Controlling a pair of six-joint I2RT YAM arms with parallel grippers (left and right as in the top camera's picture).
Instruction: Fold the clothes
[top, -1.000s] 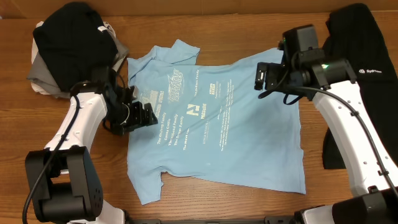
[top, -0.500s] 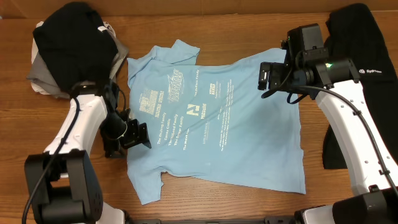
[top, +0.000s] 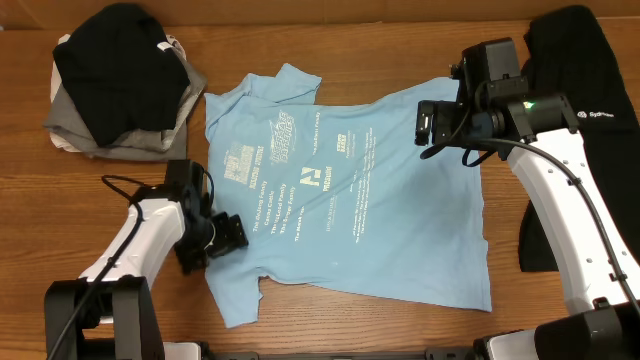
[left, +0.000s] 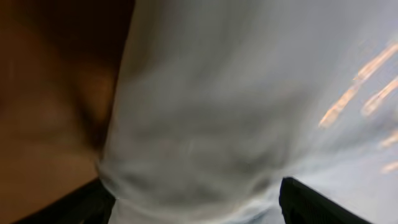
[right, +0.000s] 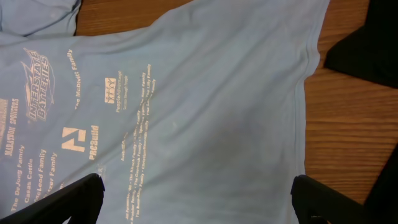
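Overhead: light-blue T-shirt (top: 340, 200) lies spread out, white print up.

Left gripper (top: 232, 233) low, right gripper (top: 424, 124) raised, both spread wide.

Centre: one light-blue T-shirt (top: 350, 190). Upper right: one black garment (top: 575, 70); upper left: one stack of folded clothes (top: 115, 85). Two robot arms: left arm (top: 132, 248), right arm (top: 562, 185).

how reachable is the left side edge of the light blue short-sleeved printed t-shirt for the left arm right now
Probably yes: the left claw is at that edge of the light blue short-sleeved printed T-shirt, open, with nothing between them. Its wrist view, though blurred, is filled with pale cloth.
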